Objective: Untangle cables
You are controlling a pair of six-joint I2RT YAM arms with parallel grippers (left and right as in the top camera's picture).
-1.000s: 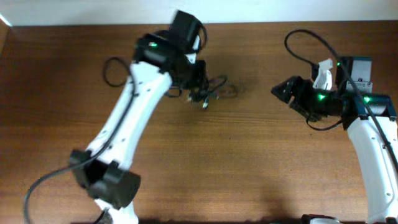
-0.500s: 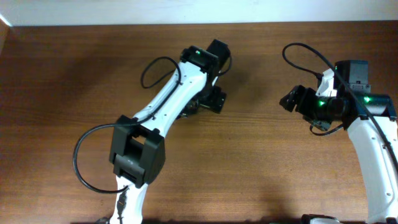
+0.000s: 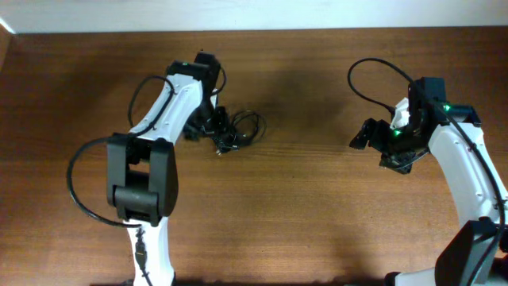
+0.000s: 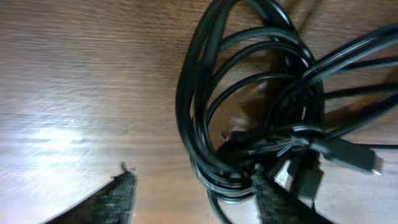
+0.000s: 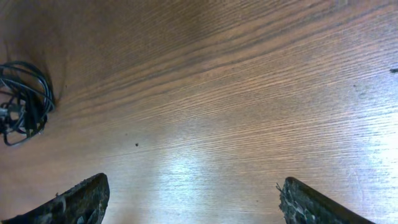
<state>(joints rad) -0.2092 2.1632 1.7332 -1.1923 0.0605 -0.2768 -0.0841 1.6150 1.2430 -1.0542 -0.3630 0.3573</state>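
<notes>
On the brown tabletop [image 3: 317,222], near the left arm, the cables [image 3: 236,129] lie in one dark knot. The left claw [image 4: 194,190] stands partly open over its edge, gripping nothing. If it shuts there, it may grab many loops and pull the knot tighter. The right claw [image 5: 196,205] is wide, empty and well apart, with nothing between.

One cable tangle [image 3: 236,129], maybe several cords; two claws: left claw [image 4: 193,183], right claw [image 5: 193,186]; one table [image 3: 302,214].

Brown wood-grain table [image 3: 317,222]. White wall [image 3: 317,12] along its far edge. Soft glare [image 5: 186,171] on the wood just ahead of the right gripper [image 5: 193,202].
</notes>
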